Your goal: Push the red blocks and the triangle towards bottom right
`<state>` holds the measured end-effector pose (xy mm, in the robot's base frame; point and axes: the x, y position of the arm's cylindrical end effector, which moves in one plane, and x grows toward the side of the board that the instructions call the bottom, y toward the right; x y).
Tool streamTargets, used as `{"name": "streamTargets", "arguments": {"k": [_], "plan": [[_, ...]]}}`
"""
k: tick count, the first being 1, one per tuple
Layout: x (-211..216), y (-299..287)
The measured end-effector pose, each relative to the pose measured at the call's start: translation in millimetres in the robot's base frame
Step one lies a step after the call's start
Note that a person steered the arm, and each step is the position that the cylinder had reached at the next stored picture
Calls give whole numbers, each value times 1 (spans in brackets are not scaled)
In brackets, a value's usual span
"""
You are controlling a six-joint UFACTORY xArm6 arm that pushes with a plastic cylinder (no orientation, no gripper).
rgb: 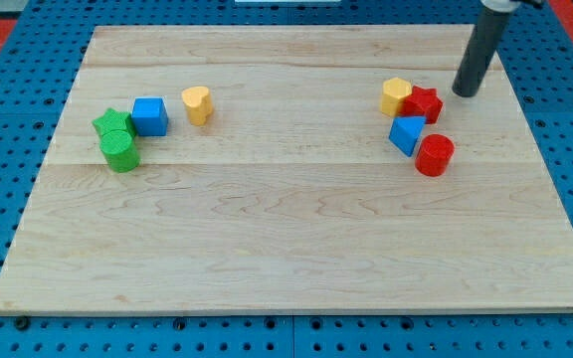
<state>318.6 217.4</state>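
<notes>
The blue triangular block (407, 133), the red cylinder block (434, 155) and the red star-shaped block (424, 103) are clustering at the wooden worktop's (286, 239) right. My tip (463, 92), carrying no gripper to open or close, is sitting just up-right of the star, so they are lying down-left of it

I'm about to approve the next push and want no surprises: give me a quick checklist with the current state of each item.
1. My tip in view and on the board: ok.
2. Tip position: just to the view's right of the red star block, slightly above it, a small gap between: ok.
3. Targets grouped: red star block, blue triangle block and red cylinder block sit close together: ok.
4. Yellow block touches the red star block and may get dragged along: not ok.
5. Wooden board toward bottom right free of blocks: ok.
6. Left cluster far from the path: ok.
</notes>
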Motion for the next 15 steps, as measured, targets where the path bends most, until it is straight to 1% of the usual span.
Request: {"name": "streamTargets", "arguments": {"k": [1,2,5,6,7,8,9,10,11,12,13,14,15], "plan": [[-17,-36],[-23,-40],[-21,-45],[15,-75],[55,-60],[57,-58],[34,-52],[80,-27],[142,-52],[174,-57],[148,-48],[97,-52],[101,-112]]}}
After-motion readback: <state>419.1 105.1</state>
